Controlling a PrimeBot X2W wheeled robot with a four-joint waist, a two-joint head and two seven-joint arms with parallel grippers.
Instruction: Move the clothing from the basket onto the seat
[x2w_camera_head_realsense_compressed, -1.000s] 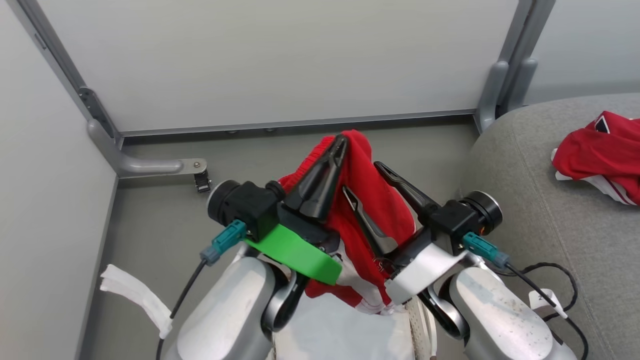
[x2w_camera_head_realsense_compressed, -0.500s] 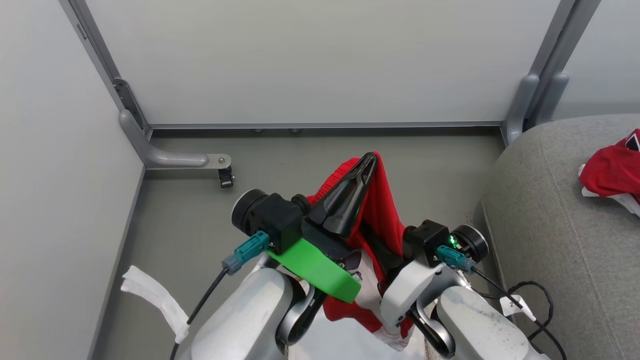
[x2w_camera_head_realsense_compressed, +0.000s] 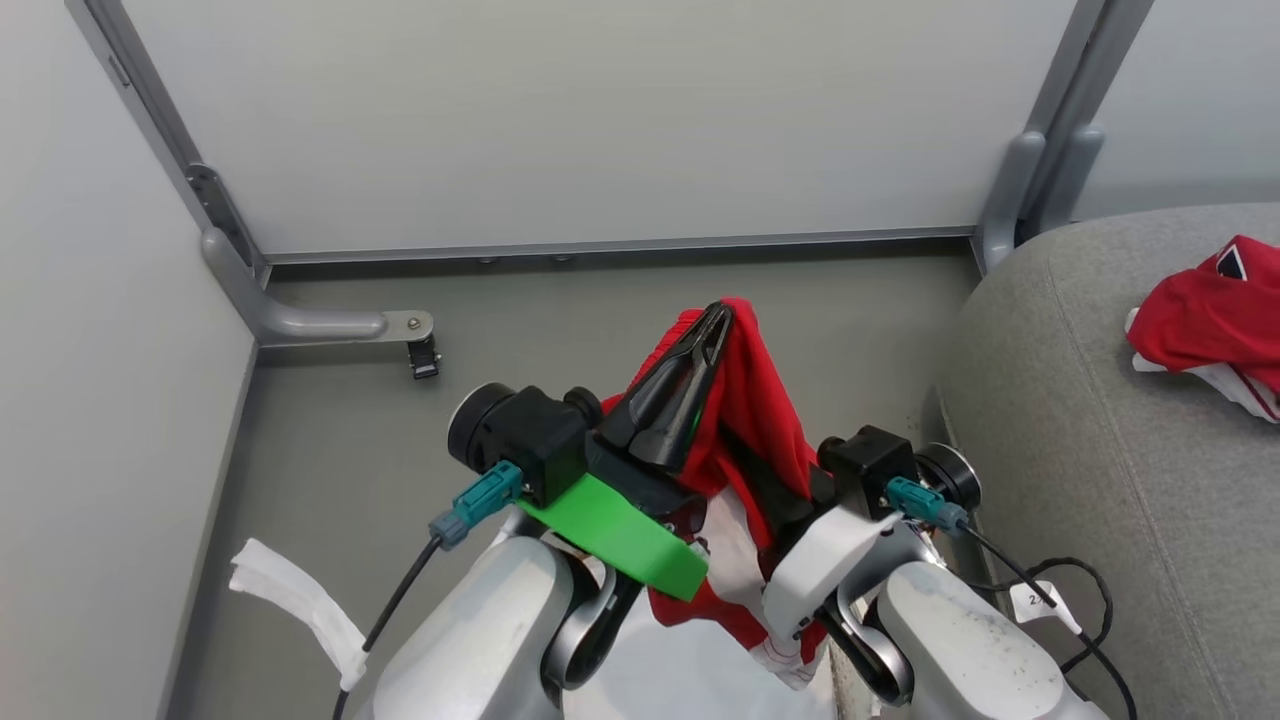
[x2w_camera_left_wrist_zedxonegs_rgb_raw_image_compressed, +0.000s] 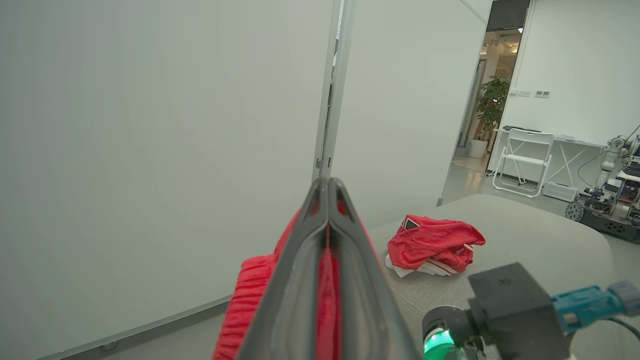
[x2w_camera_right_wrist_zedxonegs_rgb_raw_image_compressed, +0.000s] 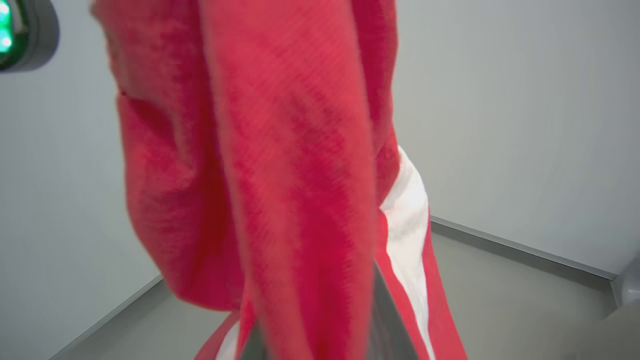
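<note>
- Left gripper: clamped on red garment, aloft.
- Right gripper: fingers behind cloth; opening unclear.
- Second garment: on seat, near its edge by the partition.
- Folding chair beyond seat: left wrist view.

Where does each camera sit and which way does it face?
Head view: from the head, down at the floor; left forearm, right forearm, left gripper shut on the held garment.
Left wrist view: along its own fingers toward the seat and second garment.
Right wrist view: close against the held garment, wall behind; fingers mostly covered.
Head and left wrist views share the seat.
</note>
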